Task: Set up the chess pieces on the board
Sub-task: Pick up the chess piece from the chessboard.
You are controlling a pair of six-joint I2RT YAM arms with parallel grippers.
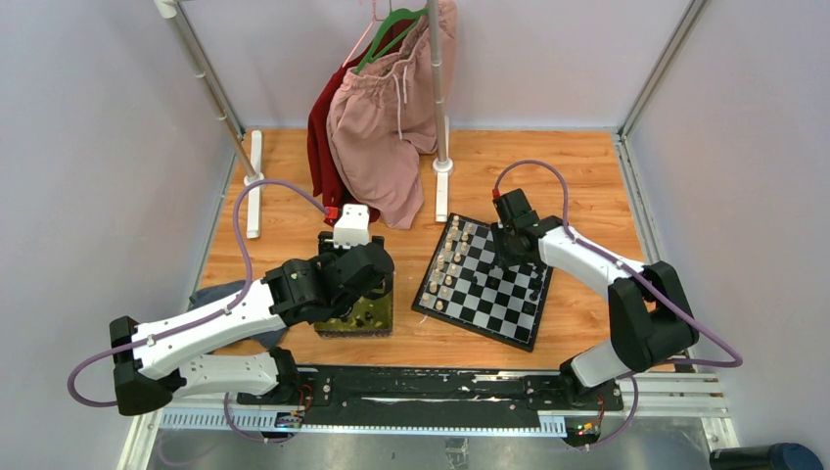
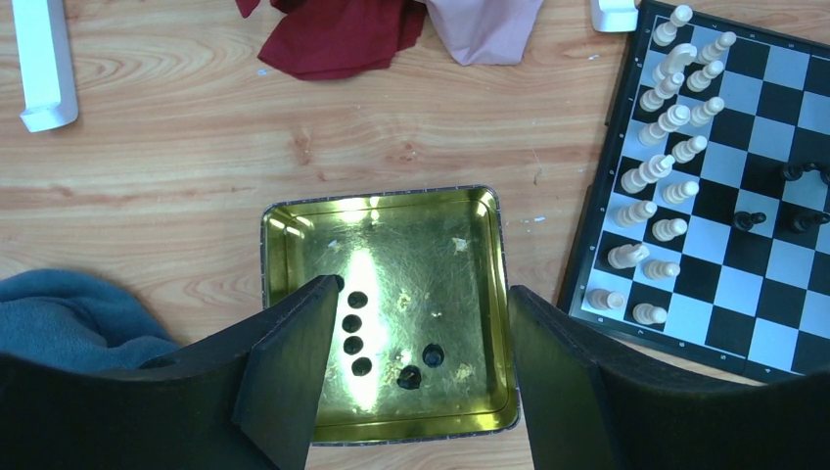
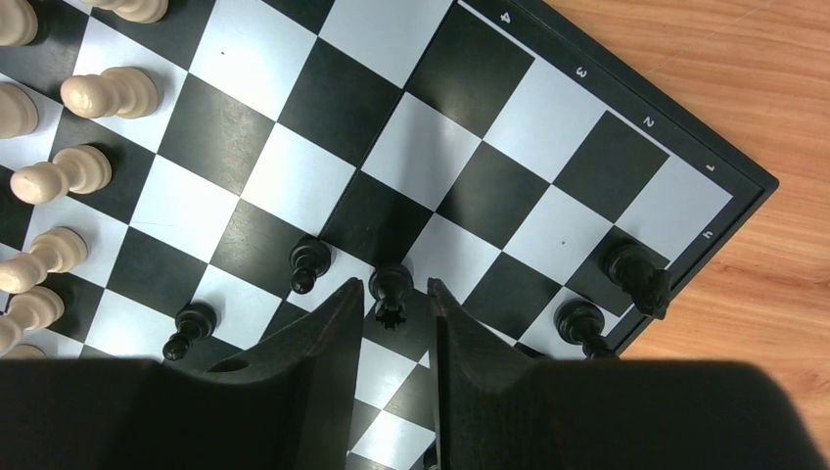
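The board (image 1: 489, 294) lies right of centre, with cream pieces (image 1: 448, 259) along its left side. My right gripper (image 1: 509, 245) hovers over its far part. In the right wrist view its jaws (image 3: 394, 289) stand narrowly apart on either side of a crowned black piece (image 3: 391, 286) standing on the board (image 3: 294, 176); small gaps show on both sides. Other black pieces (image 3: 308, 262) (image 3: 582, 323) stand nearby. My left gripper (image 2: 421, 294) is wide open and empty above the yellow-green tray (image 2: 382, 196), which holds several black pieces (image 2: 352, 323).
Pink and red clothes (image 1: 382, 127) hang from a rack behind the tray, with white rack feet (image 1: 254, 181) on the wood. A blue cloth (image 2: 69, 323) lies left of the tray. Cream pieces (image 3: 98, 93) fill two board rows.
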